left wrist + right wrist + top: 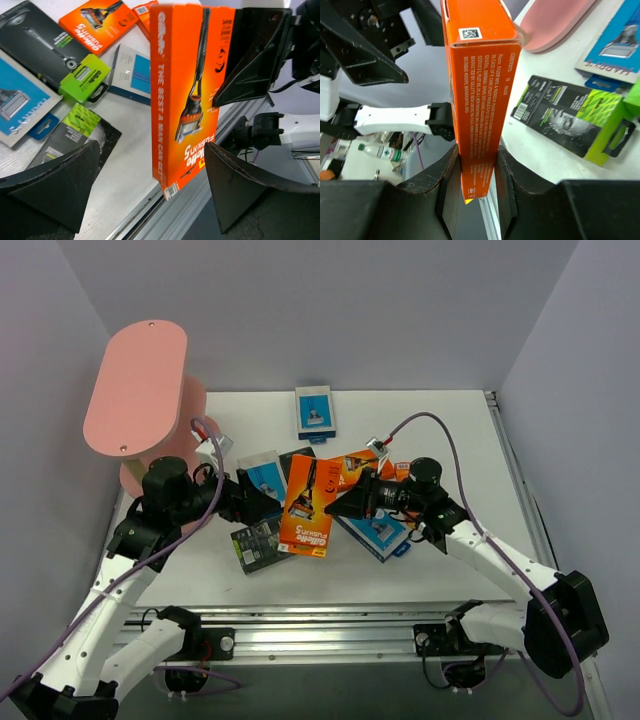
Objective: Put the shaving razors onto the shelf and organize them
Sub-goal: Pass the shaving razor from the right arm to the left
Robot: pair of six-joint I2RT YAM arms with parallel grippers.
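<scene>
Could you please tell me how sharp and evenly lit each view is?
Top external: soft even light, orange pack sharp. Left wrist: pack lettering crisp, own fingers nearly featureless black. Right wrist: small print legible, room behind blurred.

You get bright, even overhead light in top view; soft shadows on table (460, 440). Your wrist views: fingers (60, 185) dark, slightly blurred; orange pack (182, 90) vivid, faint sheen; background soft.
</scene>
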